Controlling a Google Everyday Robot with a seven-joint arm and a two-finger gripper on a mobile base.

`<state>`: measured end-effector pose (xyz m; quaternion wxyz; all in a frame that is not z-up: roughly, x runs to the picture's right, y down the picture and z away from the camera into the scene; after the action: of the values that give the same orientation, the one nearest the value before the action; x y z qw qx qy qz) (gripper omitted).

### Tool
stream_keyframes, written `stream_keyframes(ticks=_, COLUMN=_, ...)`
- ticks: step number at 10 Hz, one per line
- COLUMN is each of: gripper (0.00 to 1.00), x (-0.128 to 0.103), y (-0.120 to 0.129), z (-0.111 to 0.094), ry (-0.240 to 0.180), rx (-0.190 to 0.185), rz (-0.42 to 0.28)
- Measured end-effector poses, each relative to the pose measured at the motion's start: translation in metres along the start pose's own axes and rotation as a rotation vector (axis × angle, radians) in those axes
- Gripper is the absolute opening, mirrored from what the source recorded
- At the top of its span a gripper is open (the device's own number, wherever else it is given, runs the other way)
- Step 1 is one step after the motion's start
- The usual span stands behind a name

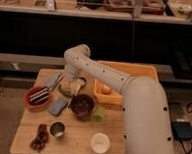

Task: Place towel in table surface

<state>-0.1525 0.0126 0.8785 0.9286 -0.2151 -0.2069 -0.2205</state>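
Broadly, the white robot arm (137, 110) takes up the most room, rising from the lower right, bending at an elbow over the back of the tabletop (79, 143) and dropping down from there. This light wooden plank tabletop carries everything else. Along its right rear edge sits an orange-yellow bin (132, 72), with a small orange object (106, 90) inside it near the front wall.

A red-brown bowl (37, 97) with something dark in it stands at the left side, and a dark brown bowl (81, 105) stands near the middle, in front of the arm's lower end.

The towel (53, 80), pale grey-blue and creased, lies on the tabletop at the back left, just behind the red-brown bowl. The gripper (74, 89) hangs just to the right of the towel, low over a yellow-green item (67, 91) at the back of the tabletop. Its jaws are spread wide and nothing shows between them. It does not touch the towel.

A flat blue pad (58, 106) lies between the two bowls. A pale green object (99, 114) sits just right of the dark brown bowl. Toward the front are a white cup (100, 142), a small metal cup (58, 130) and a dark reddish cluster (40, 137) at the front left.
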Motion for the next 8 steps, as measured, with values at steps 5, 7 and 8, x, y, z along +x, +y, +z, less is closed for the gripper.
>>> stream_keyframes(ticks=5, gripper=0.8, x=0.017, y=-0.035, z=-0.003, ry=0.141, rx=0.161, rz=-0.443)
stream_keyframes(ticks=7, gripper=0.8, x=0.021, y=-0.041, z=-0.004, ry=0.166, rx=0.179, rz=-0.531)
stream_keyframes(ticks=8, gripper=0.8, x=0.021, y=-0.041, z=-0.005, ry=0.166, rx=0.18, rz=-0.538)
